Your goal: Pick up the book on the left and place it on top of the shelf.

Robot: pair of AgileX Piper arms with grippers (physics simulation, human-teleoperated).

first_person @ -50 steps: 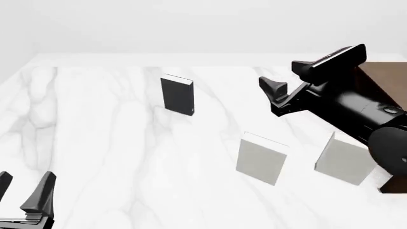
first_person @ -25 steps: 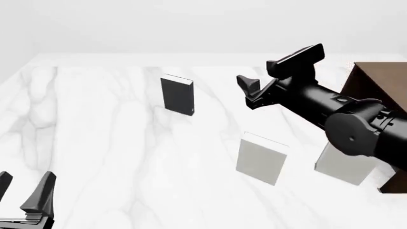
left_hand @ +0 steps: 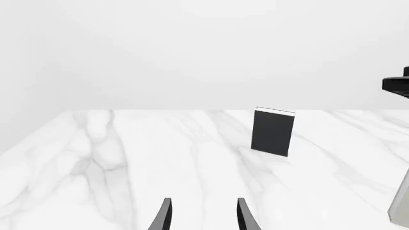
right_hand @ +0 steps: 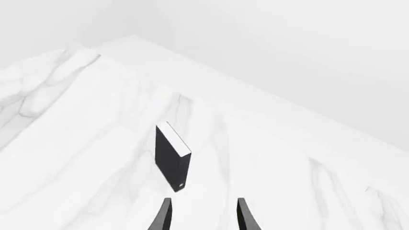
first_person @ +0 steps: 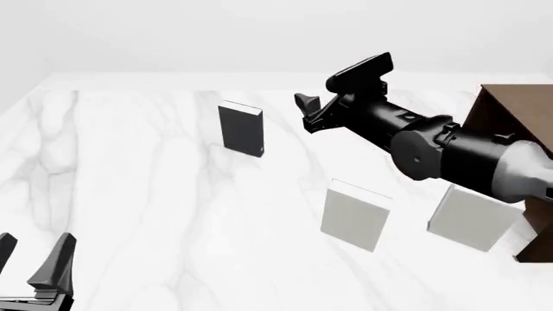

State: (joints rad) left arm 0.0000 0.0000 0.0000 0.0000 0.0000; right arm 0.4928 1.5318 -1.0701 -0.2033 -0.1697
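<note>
exposure: bright, even, diffuse; no visible source
shadows: very faint, soft smudge on worktop (first_person: 129, 194) under the book (first_person: 241, 129)
glare: none; pale backdrop near-white
focus: sharp in all three views, no blur
distortion: none seen at edges

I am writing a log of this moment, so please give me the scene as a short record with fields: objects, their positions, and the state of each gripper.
black book: upright on the table, far left of the three books
grey-white books: two, upright, middle and right
shelf: dark brown, at the right edge
right gripper: open, in the air, right of the black book, not touching it
left gripper: open, low at the near left, holding nothing
</note>
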